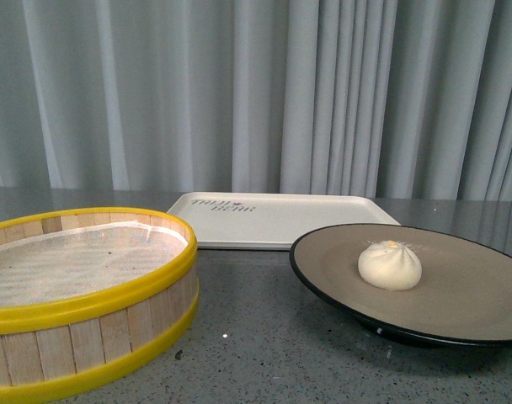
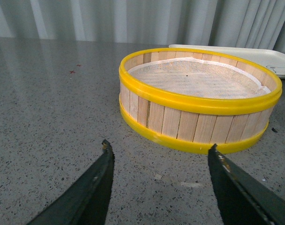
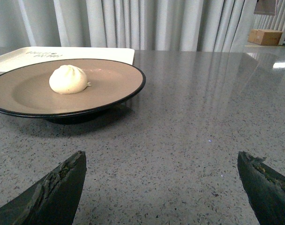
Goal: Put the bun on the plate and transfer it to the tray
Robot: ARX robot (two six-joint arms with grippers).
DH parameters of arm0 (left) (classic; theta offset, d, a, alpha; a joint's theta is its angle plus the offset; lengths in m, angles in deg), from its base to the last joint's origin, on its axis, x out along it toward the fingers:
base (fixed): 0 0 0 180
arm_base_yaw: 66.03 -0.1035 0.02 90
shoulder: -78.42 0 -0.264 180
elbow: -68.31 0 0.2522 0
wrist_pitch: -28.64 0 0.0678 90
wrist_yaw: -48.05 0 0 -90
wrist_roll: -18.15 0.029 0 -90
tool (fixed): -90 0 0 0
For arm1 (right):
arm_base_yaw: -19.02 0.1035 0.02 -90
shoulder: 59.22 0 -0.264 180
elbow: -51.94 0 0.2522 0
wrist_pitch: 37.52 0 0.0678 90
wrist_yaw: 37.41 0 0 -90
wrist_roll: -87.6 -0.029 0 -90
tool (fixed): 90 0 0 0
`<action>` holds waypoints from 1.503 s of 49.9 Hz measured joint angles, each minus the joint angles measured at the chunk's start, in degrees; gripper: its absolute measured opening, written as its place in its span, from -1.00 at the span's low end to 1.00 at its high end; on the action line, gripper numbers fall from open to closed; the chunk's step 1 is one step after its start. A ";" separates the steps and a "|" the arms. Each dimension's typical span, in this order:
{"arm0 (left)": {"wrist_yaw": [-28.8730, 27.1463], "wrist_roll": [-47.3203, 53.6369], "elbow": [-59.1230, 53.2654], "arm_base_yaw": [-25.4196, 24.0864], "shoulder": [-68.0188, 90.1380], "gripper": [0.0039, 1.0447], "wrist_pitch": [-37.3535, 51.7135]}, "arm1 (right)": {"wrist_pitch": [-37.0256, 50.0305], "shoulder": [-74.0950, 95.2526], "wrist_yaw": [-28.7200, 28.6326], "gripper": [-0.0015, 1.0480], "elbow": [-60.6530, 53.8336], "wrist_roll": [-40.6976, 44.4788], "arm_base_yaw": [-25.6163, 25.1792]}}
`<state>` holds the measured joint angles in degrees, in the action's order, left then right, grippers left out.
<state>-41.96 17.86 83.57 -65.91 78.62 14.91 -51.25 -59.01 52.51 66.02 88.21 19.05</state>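
One cream-white pleated bun (image 1: 390, 265) on brown black-rimmed plate (image 1: 475, 295), far rim maybe touching cream tray (image 1: 306, 223), left gripper (image 2: 159, 145), right gripper (image 3: 161, 155) wide open, empty.

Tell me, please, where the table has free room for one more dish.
The tray is bare. Bare table lies in front, between the steamer basket and the plate. Wider bare stretches lie past the basket on the side away from the plate, and past the plate on the side away from the basket. It is crowded where basket, tray and plate come close.
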 joint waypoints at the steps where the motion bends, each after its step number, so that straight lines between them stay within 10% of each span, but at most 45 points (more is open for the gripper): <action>1: 0.00 0.00 0.00 0.00 -0.02 0.28 0.00 | 0.00 0.00 0.00 0.84 0.00 0.00 0.00; 9: 0.00 0.07 0.00 0.00 -0.02 0.92 0.00 | 0.00 0.00 0.00 0.84 0.00 0.00 0.00; 24: 0.00 0.04 0.00 0.00 -0.02 0.88 0.00 | -0.31 0.24 0.79 0.84 0.07 -0.24 0.15; 30: -0.13 0.04 0.00 0.00 -0.02 0.88 0.00 | -11.63 9.97 17.16 0.84 7.17 -9.18 5.79; 35: 0.02 0.04 0.00 0.00 -0.02 0.88 0.00 | -13.00 16.79 19.63 0.84 12.76 -8.02 8.76; 56: -0.02 0.04 0.00 0.00 -0.02 0.88 0.00 | -24.72 35.04 5.09 0.84 32.85 47.39 10.93; 75: -0.02 0.04 0.00 0.00 -0.02 0.88 0.00 | -14.16 53.64 -8.94 0.84 38.56 63.04 9.73</action>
<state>-41.98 17.90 83.57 -65.91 78.60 14.91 -65.41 -5.38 43.57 104.57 151.24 28.78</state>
